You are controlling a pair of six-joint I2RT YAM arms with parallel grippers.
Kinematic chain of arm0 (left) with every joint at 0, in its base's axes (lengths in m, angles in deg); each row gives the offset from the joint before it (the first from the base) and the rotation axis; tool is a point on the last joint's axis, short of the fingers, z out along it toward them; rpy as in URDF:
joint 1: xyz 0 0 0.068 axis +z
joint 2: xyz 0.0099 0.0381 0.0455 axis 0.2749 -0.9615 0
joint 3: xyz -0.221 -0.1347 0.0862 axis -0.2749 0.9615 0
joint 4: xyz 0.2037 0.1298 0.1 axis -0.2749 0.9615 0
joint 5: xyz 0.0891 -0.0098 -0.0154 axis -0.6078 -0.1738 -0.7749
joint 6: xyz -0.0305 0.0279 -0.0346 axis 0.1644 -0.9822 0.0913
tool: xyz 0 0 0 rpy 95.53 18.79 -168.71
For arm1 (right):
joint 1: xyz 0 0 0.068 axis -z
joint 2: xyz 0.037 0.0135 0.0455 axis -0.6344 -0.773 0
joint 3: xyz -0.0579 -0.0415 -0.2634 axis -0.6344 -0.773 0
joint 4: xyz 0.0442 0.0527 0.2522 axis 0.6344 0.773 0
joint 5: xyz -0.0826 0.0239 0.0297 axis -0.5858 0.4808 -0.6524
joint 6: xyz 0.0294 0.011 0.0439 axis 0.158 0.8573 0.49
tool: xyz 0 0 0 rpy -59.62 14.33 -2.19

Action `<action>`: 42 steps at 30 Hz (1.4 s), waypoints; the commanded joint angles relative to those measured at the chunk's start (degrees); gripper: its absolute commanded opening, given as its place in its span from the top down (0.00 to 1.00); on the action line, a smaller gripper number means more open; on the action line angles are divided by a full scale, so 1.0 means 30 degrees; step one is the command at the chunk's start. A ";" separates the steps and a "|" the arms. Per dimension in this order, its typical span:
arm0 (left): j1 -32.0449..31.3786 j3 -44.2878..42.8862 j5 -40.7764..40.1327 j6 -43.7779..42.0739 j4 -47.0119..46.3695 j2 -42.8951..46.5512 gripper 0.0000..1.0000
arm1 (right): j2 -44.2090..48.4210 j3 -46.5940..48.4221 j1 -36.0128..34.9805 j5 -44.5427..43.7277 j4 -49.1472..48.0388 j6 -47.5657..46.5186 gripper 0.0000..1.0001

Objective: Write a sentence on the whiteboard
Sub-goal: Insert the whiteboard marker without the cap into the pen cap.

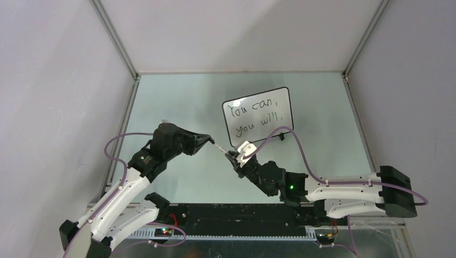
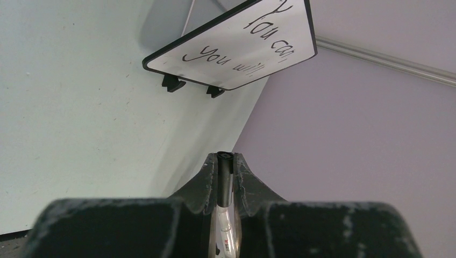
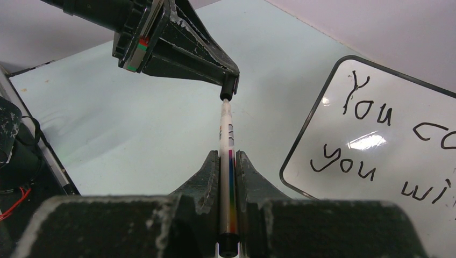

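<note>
Whiteboard [image 1: 284,119] stood on its two feet on the table [image 1: 177,107], a little past centre toward 1 o'clock in the top view, face turned to the arms. The sentence [image 1: 251,119] ran across it in two black lines: "You can, you will." Just off the board's 7 o'clock corner, both grippers held one marker [image 1: 219,147]. Left gripper [image 1: 211,141], reaching from 9 o'clock, pinched its black end. Right gripper [image 1: 232,157], reaching from 4 o'clock, was clamped tight on the white barrel. The marker was not touching the board.
</note>
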 commanded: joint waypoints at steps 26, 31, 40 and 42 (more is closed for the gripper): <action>0.0049 0.0173 0.2150 0.1291 -0.1615 -0.0271 1.00 | -0.4919 0.2001 0.0432 -0.0484 -0.4656 -0.5678 1.00; -0.0155 0.0050 0.2428 0.1467 -0.1899 -0.0334 1.00 | -0.7244 0.2624 0.0283 -0.1194 -0.6572 -0.8167 1.00; -0.0936 0.0226 0.2946 0.1940 -0.2685 -0.0494 1.00 | -0.8226 0.3395 0.0874 -0.0204 -0.5966 -0.7554 1.00; -0.1134 0.0229 0.2950 0.2050 -0.2836 -0.0510 1.00 | -0.8144 0.3392 0.1053 -0.0035 -0.5715 -0.7250 1.00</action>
